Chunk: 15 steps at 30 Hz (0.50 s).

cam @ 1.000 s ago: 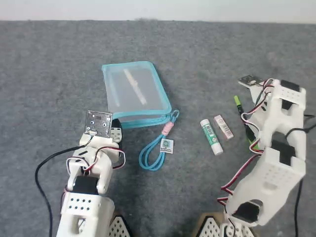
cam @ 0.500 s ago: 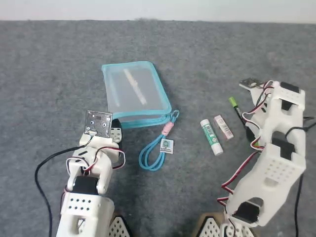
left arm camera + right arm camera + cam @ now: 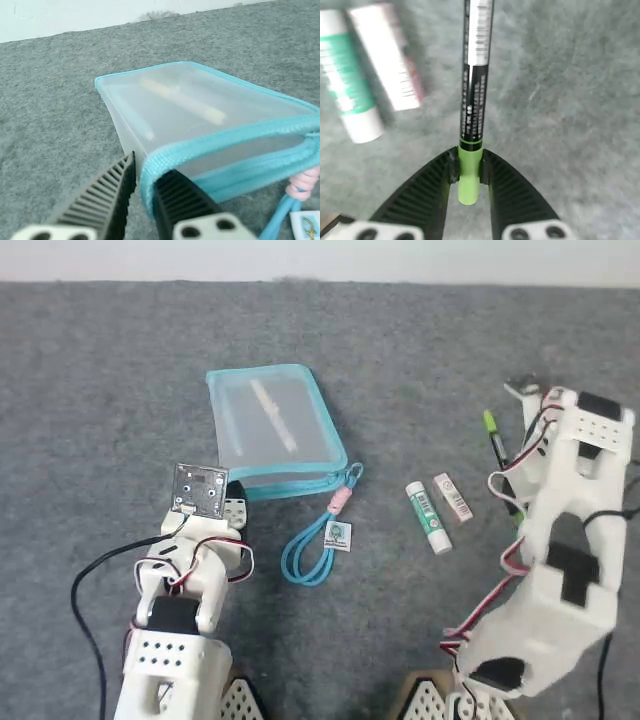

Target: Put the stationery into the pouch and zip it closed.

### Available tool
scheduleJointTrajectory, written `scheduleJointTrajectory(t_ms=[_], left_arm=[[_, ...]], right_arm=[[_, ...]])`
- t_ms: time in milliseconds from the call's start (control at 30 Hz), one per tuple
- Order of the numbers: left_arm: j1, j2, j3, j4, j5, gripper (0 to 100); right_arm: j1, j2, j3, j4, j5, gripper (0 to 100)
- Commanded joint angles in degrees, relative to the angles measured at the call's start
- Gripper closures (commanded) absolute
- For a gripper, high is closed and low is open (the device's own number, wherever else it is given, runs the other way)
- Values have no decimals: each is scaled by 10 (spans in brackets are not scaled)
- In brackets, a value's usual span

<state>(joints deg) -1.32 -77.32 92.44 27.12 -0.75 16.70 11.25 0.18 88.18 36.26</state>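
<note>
- The step in hand looks like loading: the right end effector (image 3: 469,162) is clamped on the green end of a black pen (image 3: 497,450). It is near the right edge of the desk (image 3: 100,390), and the barrel points toward the far edge.
- The left end effector (image 3: 142,170) pinches the teal zipper rim of the pouch (image 3: 275,430), narrow on the fabric, at the corner nearest that arm.
- The pouch lies flat around the middle of the desk, with a pale stick (image 3: 182,101) already inside and its blue strap loop (image 3: 310,555) trailing toward the near edge.
- A glue stick (image 3: 428,517) and a small pink-and-white tube (image 3: 453,496) lie side by side between pouch and pen, not yet packed.
- Next, I judge, the pen must travel over those two items to the pouch mouth and enter tip-first, while the left grip holds the rim open.
</note>
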Motion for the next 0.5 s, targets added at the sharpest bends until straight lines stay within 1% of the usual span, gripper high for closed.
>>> scheduleJointTrajectory(t_ms=[0,100,333,467], left_arm=[[4,-15,-8,-11,-5,989],[2,-15,-8,-11,-5,989],[1,-15,-8,-10,-5,989],[1,-15,-8,-10,-6,989]], right_arm=[[-42,-121,10,48,-11,992],[-95,-202,48,69,-11,992],[-256,-403,194,83,-34,992],[-358,-461,258,95,-35,992]])
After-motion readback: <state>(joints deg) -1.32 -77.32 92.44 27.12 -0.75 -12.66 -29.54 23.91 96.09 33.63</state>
